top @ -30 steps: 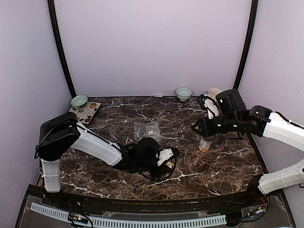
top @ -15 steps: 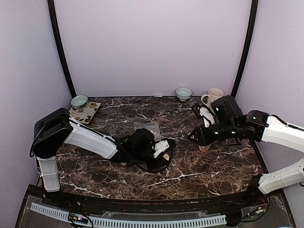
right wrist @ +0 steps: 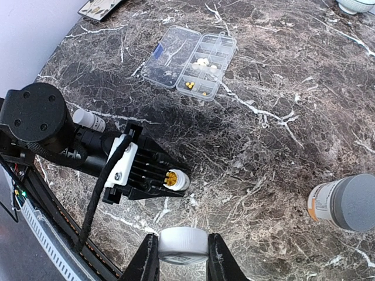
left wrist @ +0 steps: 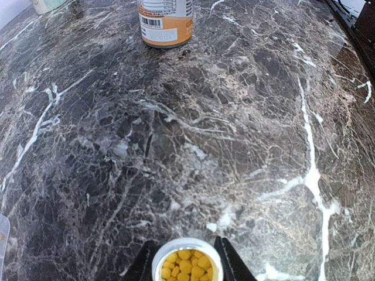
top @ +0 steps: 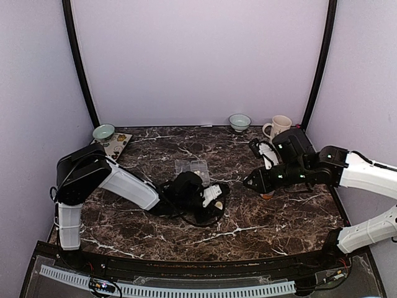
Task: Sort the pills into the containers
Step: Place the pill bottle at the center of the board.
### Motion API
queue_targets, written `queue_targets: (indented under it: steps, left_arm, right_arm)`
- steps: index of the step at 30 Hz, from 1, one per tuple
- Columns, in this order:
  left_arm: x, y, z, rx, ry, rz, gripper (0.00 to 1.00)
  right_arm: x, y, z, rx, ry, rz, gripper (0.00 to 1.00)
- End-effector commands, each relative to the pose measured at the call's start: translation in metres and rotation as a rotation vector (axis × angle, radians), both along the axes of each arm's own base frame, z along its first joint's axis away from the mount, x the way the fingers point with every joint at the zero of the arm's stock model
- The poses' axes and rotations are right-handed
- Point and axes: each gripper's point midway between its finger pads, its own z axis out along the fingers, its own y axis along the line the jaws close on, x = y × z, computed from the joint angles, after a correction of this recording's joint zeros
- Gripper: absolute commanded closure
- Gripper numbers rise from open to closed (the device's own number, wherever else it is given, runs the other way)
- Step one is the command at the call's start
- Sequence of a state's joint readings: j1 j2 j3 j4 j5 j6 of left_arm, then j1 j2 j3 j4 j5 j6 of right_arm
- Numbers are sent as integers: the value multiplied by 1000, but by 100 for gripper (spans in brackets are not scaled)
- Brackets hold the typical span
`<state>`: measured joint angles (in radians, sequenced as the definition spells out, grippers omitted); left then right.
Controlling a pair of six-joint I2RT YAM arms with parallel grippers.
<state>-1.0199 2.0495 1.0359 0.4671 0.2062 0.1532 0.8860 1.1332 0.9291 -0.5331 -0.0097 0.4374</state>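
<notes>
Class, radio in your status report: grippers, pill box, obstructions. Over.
Left gripper: jaws shut on open white bottle of yellow pills. Right gripper: jaws shut on white cap. Pill box open, cream pills inside. Orange bottle stands clear of box.

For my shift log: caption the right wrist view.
Right gripper holds white cap; left gripper holds open pill bottle.

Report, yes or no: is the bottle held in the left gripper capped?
No. The small white bottle between the left gripper's fingers is open at the top, with yellow pills showing inside.
</notes>
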Motion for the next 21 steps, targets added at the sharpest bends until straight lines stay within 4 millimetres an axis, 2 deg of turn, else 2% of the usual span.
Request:
queue_targets:
  steps: [1,6,10,14,21]
  left_arm:
    - [13,-2,7,-39,-13,4,99]
    - [13,2,3,-34,-4,1,93]
    - [12,3,5,-41,-1,-1,74]
    - [10,3,7,-44,0,-10,63]
    - [9,3,16,-57,-4,-17,58]
  right_arm:
    - [-2,6,-1,-8,6,-5,83]
    - [-3,8,-2,-15,13,-4,83]
    - [-5,10,-5,-22,22,0,83]
    - [-4,11,-8,-30,26,0,83]
    - [-4,14,-11,-58,32,18,82]
